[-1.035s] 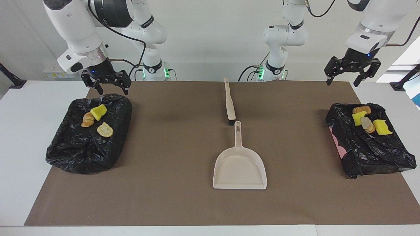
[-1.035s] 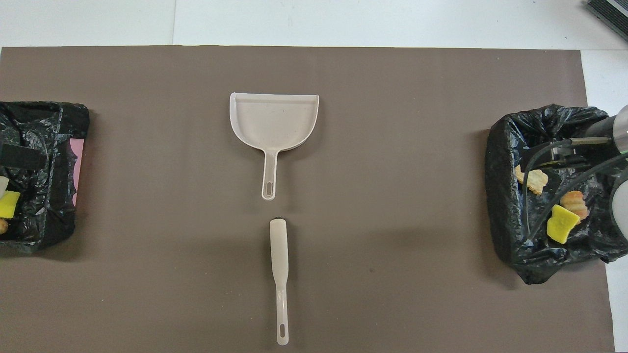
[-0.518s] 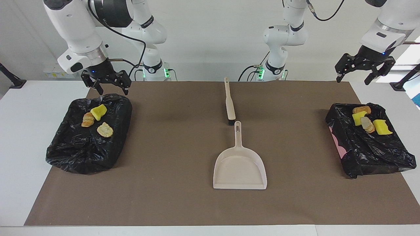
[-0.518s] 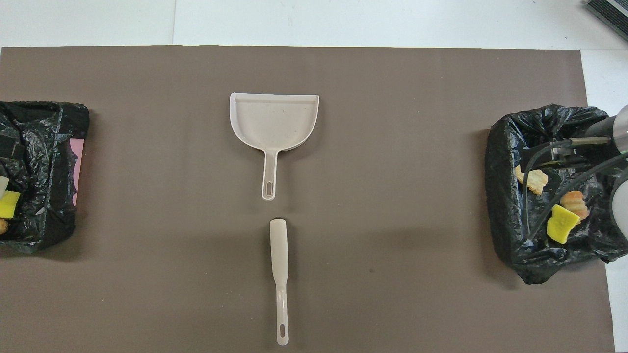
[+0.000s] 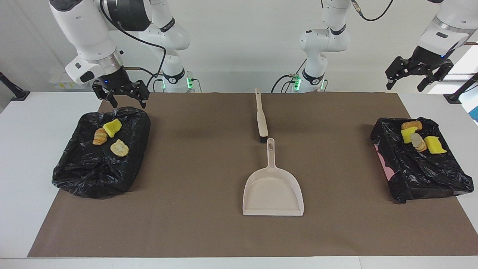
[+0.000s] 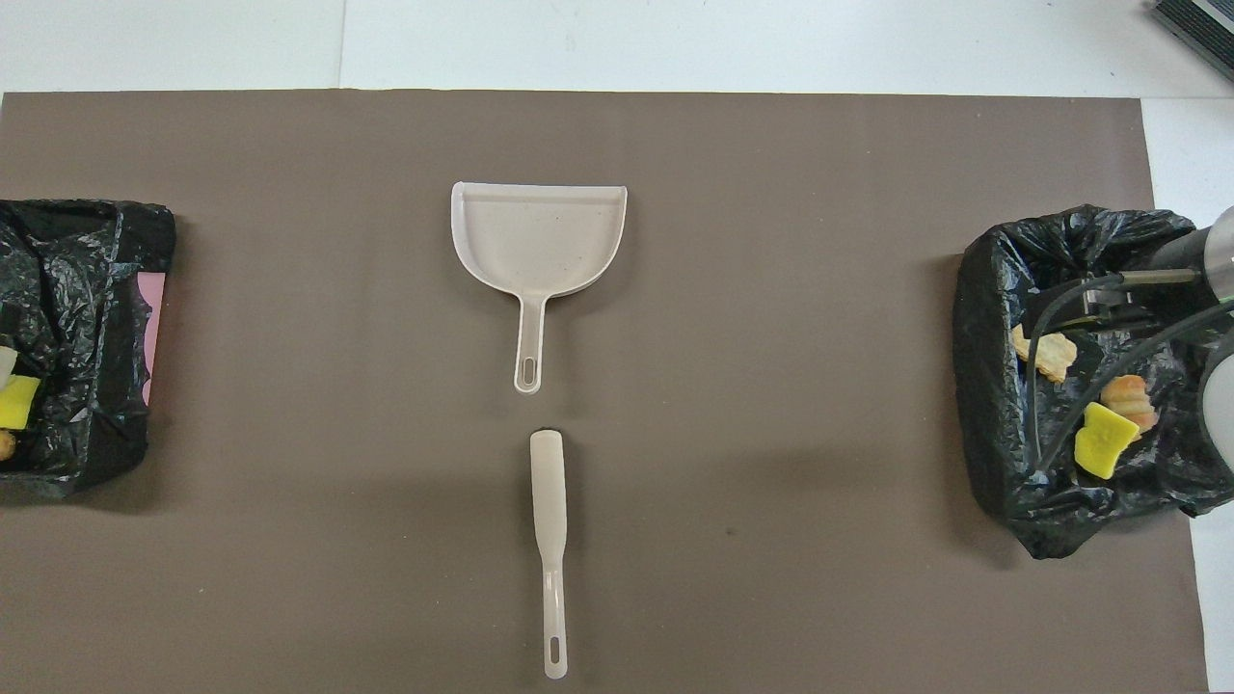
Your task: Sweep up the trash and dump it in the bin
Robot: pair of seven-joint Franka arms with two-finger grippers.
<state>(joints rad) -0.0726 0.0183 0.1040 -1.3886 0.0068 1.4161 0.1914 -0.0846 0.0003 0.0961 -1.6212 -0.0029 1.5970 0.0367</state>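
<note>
The trash lies in two bins lined with black bags. The bin (image 5: pixel 89 179) at the right arm's end holds a yellow sponge bit (image 5: pixel 112 127), a croissant lump (image 5: pixel 100 136) and a bread lump (image 5: pixel 119 148). The bin (image 5: pixel 425 179) at the left arm's end holds two yellow sponge bits (image 5: pixel 434 145) and two bread lumps (image 5: pixel 411 124). My right gripper (image 5: pixel 128 102) is open and empty, high above its bin. My left gripper (image 5: pixel 403 88) is open and empty, high above its bin.
A beige dustpan (image 5: pixel 273 188) lies empty mid-mat, its handle toward the robots. A beige brush (image 5: pixel 261 117) lies in line with it, nearer to the robots. Both also show in the overhead view: the dustpan (image 6: pixel 540 241) and the brush (image 6: pixel 549 540). The brown mat (image 5: pixel 194 168) covers the table.
My left gripper has moved a little toward the table's end. The right arm, the trash, the dustpan and the brush have not moved.
</note>
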